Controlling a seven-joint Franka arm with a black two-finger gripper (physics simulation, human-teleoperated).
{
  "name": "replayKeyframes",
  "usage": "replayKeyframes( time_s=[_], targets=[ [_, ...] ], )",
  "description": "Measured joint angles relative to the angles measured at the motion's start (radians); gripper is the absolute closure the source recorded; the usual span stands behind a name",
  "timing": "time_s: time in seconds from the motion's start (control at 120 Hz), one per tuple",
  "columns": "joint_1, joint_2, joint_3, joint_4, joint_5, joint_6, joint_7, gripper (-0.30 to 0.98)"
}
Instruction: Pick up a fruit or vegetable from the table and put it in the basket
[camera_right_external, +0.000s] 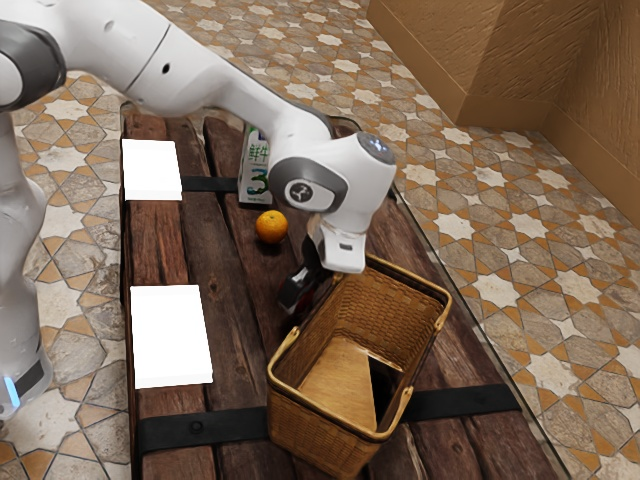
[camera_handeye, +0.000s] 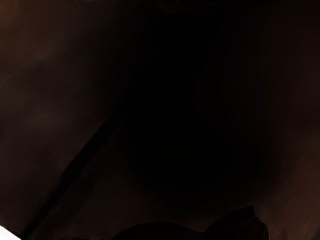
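My black gripper (camera_right_external: 299, 289) is low over the planks, close against the outer side of the wicker basket (camera_right_external: 286, 405); whether it holds anything is hidden. An orange (camera_right_external: 271, 227) rests on the wooden table (camera_right_external: 232, 300), a short way from the hand and between it and the carton. Very dark in the wrist view, a rounded, lobed thing with a dull red tint (camera_handeye: 242, 229) lies at the lower edge, just under or in the hand; its kind is unclear. Inside the basket, the bottom shows bare wood colour and a black shadowed patch.
A milk carton (camera_right_external: 256, 168) stands behind the orange, beside the arm. Two blank white rectangles (camera_right_external: 172, 336) lie along the table side nearer the robot's base. Black metal straps (camera_right_external: 465, 401) cross the planks. The basket's raised rim and handles stand right beside the hand.
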Motion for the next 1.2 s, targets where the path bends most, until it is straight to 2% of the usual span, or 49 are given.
replayKeyframes(
  time_s=[0.25,0.5,0.65,0.8,0.95,1.133,1.2],
  targets=[
    [0.013,-0.051,0.051,0.06,0.003,-0.026,0.026,0.36],
    [0.01,-0.095,0.048,0.346,0.003,-0.191,0.058,0.37],
    [0.007,-0.108,-0.033,0.376,-0.025,-0.254,0.074,0.36],
    [0.01,-0.097,-0.146,0.381,-0.09,-0.263,0.085,0.37],
    [-0.007,0.037,-0.299,0.487,-0.113,-0.237,0.08,0.37],
    [-0.107,0.107,-0.327,0.548,-0.108,-0.212,0.07,0.42],
    [-0.128,0.108,-0.294,0.561,-0.103,-0.208,0.073,0.47]
  ],
)
